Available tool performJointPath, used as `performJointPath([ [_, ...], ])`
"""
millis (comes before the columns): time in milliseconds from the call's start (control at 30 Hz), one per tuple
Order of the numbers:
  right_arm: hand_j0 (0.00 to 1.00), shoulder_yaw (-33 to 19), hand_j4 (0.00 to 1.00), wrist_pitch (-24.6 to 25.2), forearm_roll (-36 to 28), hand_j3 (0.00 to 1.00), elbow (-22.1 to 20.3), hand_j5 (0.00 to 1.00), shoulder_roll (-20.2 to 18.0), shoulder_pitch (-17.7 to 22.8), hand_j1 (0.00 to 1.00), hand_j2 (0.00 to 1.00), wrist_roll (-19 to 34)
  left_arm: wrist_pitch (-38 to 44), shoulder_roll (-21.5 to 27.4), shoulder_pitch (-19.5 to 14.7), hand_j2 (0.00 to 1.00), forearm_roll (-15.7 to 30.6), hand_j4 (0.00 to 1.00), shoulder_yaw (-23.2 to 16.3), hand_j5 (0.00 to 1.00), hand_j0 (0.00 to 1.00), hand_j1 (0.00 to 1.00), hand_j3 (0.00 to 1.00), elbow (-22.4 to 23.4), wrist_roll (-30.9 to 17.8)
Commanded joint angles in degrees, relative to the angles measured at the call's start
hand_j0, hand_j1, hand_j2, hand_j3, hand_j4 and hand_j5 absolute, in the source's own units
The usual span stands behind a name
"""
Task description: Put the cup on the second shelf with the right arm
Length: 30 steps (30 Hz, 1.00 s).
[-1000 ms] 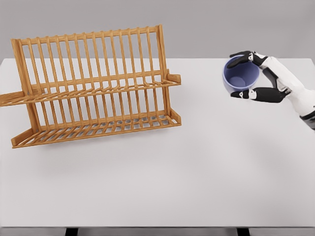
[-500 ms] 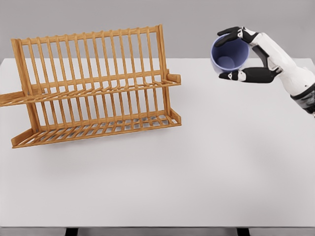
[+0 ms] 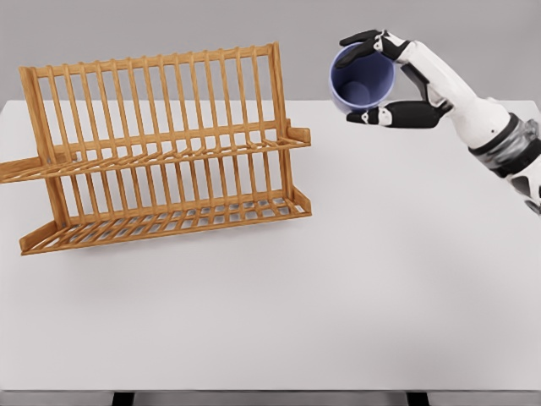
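1. Wooden rack [image 3: 161, 144] is standing at the left of the desk [image 3: 355, 279]; its second shelf [image 3: 169, 155], the upper tier, is sitting empty.
2. Cup [image 3: 362, 78] is hanging in the air right of the rack, above the desk's far edge, mouth tipped toward the camera. It is likely light, rigid and smooth-walled, so gripping across the rim suits it.
3. Right robot hand [image 3: 382, 78] is closing around the cup, fingers over the top rim, thumb beneath.
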Motion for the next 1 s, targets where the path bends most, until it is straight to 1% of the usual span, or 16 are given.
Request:
performJointPath([
  [0,0.59,0.7,0.59,0.0,0.1,0.59,0.3,0.59,0.4,0.0,0.59,0.59,-0.1,0.0,0.0,0.0,1.00,0.0,1.00,0.0,1.00,1.00,1.00,1.00,0.0,0.0],
  [100,0.59,0.8,0.59,0.0,0.6,0.59,0.5,0.59,1.4,-0.1,0.59,0.59,-0.1,0.0,0.0,0.0,1.00,0.0,1.00,0.0,1.00,1.00,1.00,1.00,0.0,0.0],
  [167,0.59,0.9,0.59,0.0,1.2,0.59,1.3,0.59,2.8,-1.1,0.59,0.59,-0.1,0.0,0.0,0.0,1.00,0.0,1.00,0.0,1.00,1.00,1.00,1.00,0.0,0.0],
  [333,0.59,0.9,0.59,0.0,2.3,0.59,1.7,0.59,4.3,-2.4,0.59,0.59,0.0,0.0,0.0,0.0,1.00,0.0,1.00,0.0,1.00,1.00,1.00,1.00,0.0,0.0],
  [467,0.59,0.9,0.59,0.0,3.4,0.59,3.3,0.59,7.6,-3.9,0.59,0.59,0.0,0.0,0.0,0.0,1.00,0.0,1.00,0.0,1.00,1.00,1.00,1.00,0.0,0.0],
  [800,0.60,1.0,0.60,0.0,6.3,0.60,3.6,0.60,12.6,-5.4,0.60,0.60,0.0,0.0,0.0,0.0,1.00,0.0,1.00,0.0,1.00,1.00,1.00,1.00,0.0,0.0],
  [967,0.60,1.0,0.60,0.0,7.6,0.60,3.6,0.60,15.2,-5.4,0.60,0.60,0.0,0.0,0.0,0.0,1.00,0.0,1.00,0.0,1.00,1.00,1.00,1.00,0.0,0.0],
])
